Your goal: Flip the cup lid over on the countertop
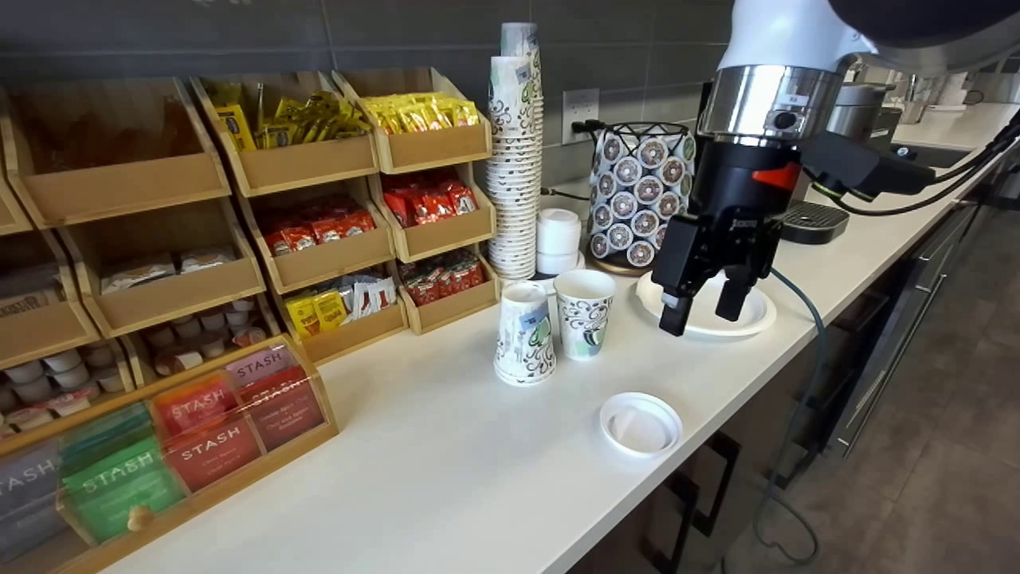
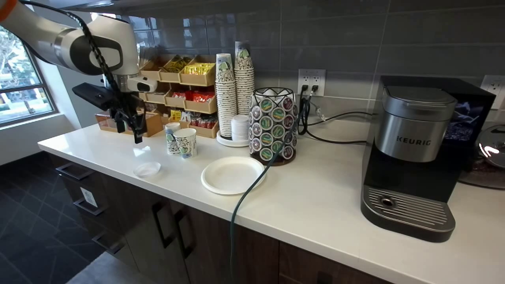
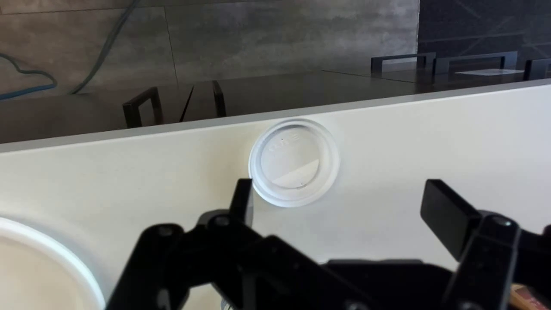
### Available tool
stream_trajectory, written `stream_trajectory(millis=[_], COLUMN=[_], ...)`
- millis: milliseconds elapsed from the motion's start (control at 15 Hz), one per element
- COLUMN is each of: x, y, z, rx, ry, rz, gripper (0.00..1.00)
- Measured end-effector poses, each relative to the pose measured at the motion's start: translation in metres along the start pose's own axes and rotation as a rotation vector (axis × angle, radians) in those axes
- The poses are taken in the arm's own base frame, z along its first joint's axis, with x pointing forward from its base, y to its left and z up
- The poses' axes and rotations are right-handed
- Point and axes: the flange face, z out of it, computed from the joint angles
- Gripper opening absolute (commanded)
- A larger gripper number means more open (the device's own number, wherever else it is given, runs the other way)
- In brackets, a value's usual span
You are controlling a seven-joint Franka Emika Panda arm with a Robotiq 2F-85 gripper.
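Note:
The cup lid, white and round with a raised rim, lies flat on the white countertop near its front edge. In the exterior views I see the lid [image 1: 640, 424] [image 2: 147, 169] and the countertop [image 1: 398, 478] [image 2: 315, 205]. In the wrist view the lid [image 3: 294, 163] shows a recessed middle with faint embossed marks facing up, and the countertop [image 3: 409, 142] around it. My gripper [image 1: 701, 315] [image 2: 129, 134] is open and empty, pointing down above the counter. In the wrist view the gripper [image 3: 338, 189] has its left fingertip overlapping the lid's lower left rim in the picture, well above it.
A white plate [image 1: 757, 323] [image 2: 232, 175] lies along the counter. Two patterned paper cups [image 1: 524, 339] [image 1: 586, 319] stand behind the lid. Cup stacks [image 1: 514, 183], a pod rack [image 2: 273, 126] and wooden bins [image 1: 319, 247] line the wall. A cable [image 2: 252, 187] crosses the plate's edge.

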Motion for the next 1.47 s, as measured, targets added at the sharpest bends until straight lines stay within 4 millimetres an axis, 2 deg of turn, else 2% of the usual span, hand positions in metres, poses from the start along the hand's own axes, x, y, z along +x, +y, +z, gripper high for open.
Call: stream_trajectory(millis=[333, 600, 867, 1133, 1467], x=[0.004, 0.014, 0.023, 0.027, 0.031], y=[-0.006, -0.015, -0.009, -0.007, -0.004], z=[0.006, 0.048, 0.087, 0.11, 0.129], rx=[-0.001, 0.012, 0.011, 0.02, 0.015], ry=[0.001, 0.021, 0.037, 0.056, 0.053], rz=[-0.01, 0.003, 0.035, 0.057, 0.066], gripper=[1.0, 1.0, 1.0, 1.0, 1.0])
